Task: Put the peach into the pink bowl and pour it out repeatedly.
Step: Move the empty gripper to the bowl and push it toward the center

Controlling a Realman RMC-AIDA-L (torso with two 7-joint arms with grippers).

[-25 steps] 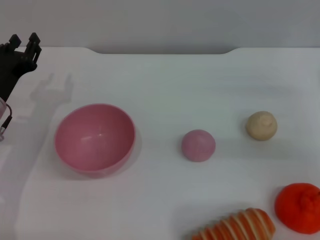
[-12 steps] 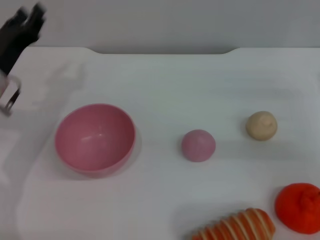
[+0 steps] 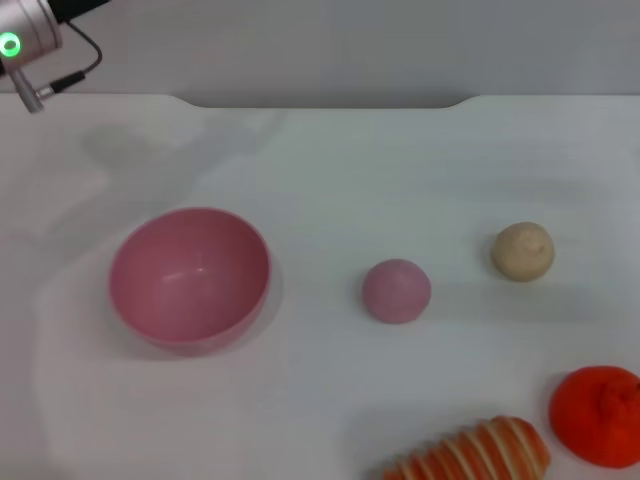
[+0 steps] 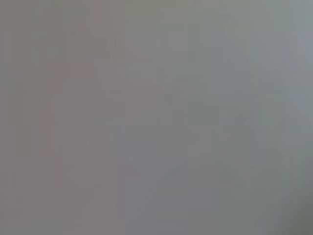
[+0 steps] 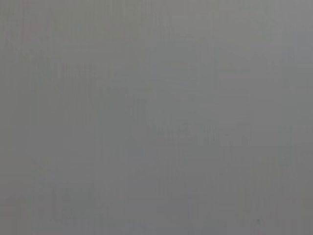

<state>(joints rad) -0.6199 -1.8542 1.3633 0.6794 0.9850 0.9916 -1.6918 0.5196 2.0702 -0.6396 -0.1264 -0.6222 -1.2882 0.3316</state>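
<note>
The left arm (image 3: 28, 35) shows a silver cylindrical wrist segment with a glowing green ring light. A thin black cable (image 3: 78, 68) loops beside it, under a black part.

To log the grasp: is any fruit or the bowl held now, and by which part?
Nothing is held. The peach lies on the table, apart from the empty pink bowl.

a lab-style test bench: bare white table (image 3: 330, 160) against a plain grey wall (image 3: 330, 45), toy food laid out.

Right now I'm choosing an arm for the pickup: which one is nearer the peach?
Left. Only its wrist shows, at the far left corner beyond the bowl, far from the peach. The right arm is out of view.
</note>
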